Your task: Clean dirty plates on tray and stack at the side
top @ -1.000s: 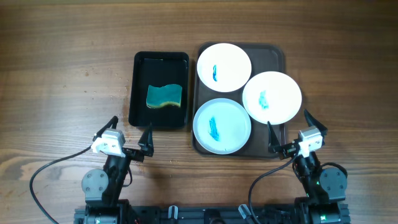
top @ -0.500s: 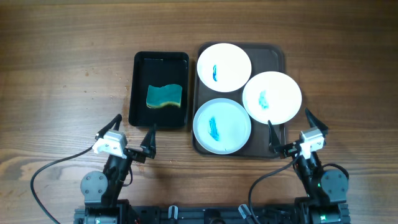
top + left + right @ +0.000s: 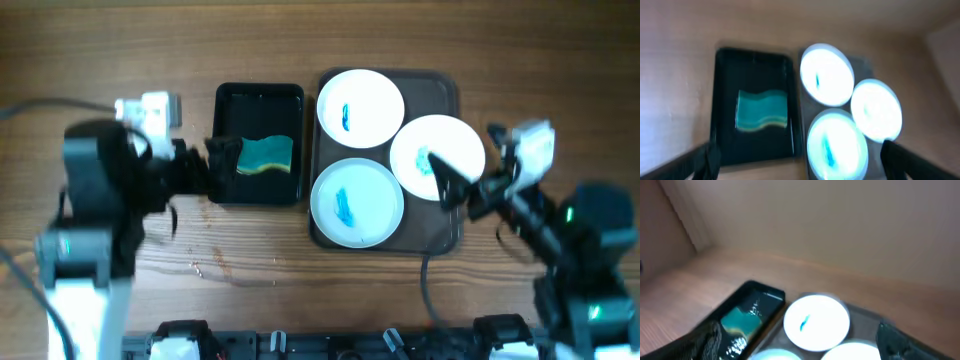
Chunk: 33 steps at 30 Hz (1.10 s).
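Observation:
Three white plates with blue smears lie on the dark brown tray point(image 3: 446, 86): a back plate point(image 3: 360, 107), a right plate point(image 3: 437, 155) resting partly on the others, and a front plate point(image 3: 356, 202). My left gripper point(image 3: 212, 162) is open and empty, raised by the black tray's left edge. My right gripper point(image 3: 470, 160) is open and empty, raised over the brown tray's right edge beside the right plate. The left wrist view shows all three plates point(image 3: 826, 74) between its spread fingers point(image 3: 800, 165). The right wrist view shows the back plate point(image 3: 816, 321) and its spread fingers point(image 3: 797, 347).
A smaller black tray point(image 3: 224, 120) left of the brown tray holds a teal and yellow sponge point(image 3: 265, 154). The sponge also shows in the left wrist view point(image 3: 762, 111) and the right wrist view point(image 3: 740, 320). Bare wooden table surrounds both trays.
Both arms have lifted from the table's front edge and moved away from it. The left now hangs by the black tray, the right by the brown tray's right edge. The plates have not moved.

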Motion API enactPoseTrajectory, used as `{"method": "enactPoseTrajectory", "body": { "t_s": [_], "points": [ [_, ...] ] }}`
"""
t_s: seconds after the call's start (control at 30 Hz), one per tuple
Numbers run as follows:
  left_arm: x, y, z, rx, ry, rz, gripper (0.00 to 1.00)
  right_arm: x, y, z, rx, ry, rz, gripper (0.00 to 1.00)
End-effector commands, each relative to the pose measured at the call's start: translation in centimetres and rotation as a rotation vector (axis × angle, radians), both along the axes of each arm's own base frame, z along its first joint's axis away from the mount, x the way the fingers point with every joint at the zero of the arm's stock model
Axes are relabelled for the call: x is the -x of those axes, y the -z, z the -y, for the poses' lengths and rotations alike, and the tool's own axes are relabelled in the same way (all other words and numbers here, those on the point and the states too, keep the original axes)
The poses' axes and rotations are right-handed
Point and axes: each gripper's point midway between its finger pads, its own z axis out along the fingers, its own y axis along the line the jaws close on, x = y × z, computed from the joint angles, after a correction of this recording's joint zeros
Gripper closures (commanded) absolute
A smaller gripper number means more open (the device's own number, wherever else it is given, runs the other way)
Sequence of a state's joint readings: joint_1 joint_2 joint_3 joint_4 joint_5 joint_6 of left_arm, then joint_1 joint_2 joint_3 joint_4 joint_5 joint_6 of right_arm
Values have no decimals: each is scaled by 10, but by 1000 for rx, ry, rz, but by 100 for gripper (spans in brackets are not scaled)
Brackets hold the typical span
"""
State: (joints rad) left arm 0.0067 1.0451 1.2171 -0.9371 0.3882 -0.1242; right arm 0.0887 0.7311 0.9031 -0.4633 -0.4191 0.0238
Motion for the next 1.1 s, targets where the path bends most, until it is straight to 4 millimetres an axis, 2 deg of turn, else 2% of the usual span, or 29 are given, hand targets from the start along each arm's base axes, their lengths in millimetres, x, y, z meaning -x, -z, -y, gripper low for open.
{"method": "enactPoseTrajectory", "body": {
  "t_s": [0.0,0.07,0.13,0.17,0.2,0.27,0.3,0.33,0.37,0.4,0.5,0.53,0.63,0.7,0.73,0.77,0.8,0.83,0.93,0.97,1.0,1.07],
  "points": [
    [-21,1,3,8,20,-142,0,-22,-18,-16,-46,-72,-125,0],
    [-18,16,17,79,75,-248,0,-25,-10,-37,-194,-162,-278,0],
    [-14,26,18,84,75,-305,0,-25,9,-43,-215,-196,-378,0],
    [-13,27,18,84,75,-311,0,-26,30,-42,-211,-173,-467,7],
    [-13,27,18,84,77,-311,0,-28,59,-33,-200,-89,-590,24],
    [-14,27,19,83,79,-307,0,-18,136,2,-139,219,-899,29],
    [-14,27,20,82,82,-306,0,-5,176,17,-76,342,-1036,31],
    [-14,27,20,82,84,-308,0,3,196,18,-50,358,-1096,32],
    [-14,27,20,82,84,-308,0,6,208,18,-39,358,-1126,32],
    [-15,28,19,75,79,-307,0,14,238,11,-14,323,-1185,34],
    [-17,28,17,61,69,-297,0,24,277,-10,78,219,-1218,38],
    [-18,28,17,60,69,-294,0,23,291,-11,116,246,-1224,41],
    [-19,27,17,60,69,-290,0,15,307,-29,133,149,-1189,47],
    [-21,29,17,60,69,-290,0,2,318,-38,145,131,-1148,57],
    [-22,30,17,61,69,-297,0,-4,324,-33,153,175,-1141,68],
    [-23,33,18,60,72,-306,0,-7,329,-25,157,250,-1146,73],
    [-25,39,21,60,81,-327,0,-9,334,-20,160,303,-1151,83],
    [-26,43,23,59,88,-340,0,-11,336,-21,158,302,-1147,93],
    [-31,60,41,42,139,-384,1,-18,336,-20,118,356,-1137,96],
    [-37,74,44,-8,135,-410,2,-20,336,-17,88,416,-1145,96],
    [-40,84,41,-49,93,-436,3,-21,336,-17,73,430,-1145,96],
    [-51,113,25,-138,-98,-522,5,-23,335,-18,45,456,-1149,96]
  ]
}}
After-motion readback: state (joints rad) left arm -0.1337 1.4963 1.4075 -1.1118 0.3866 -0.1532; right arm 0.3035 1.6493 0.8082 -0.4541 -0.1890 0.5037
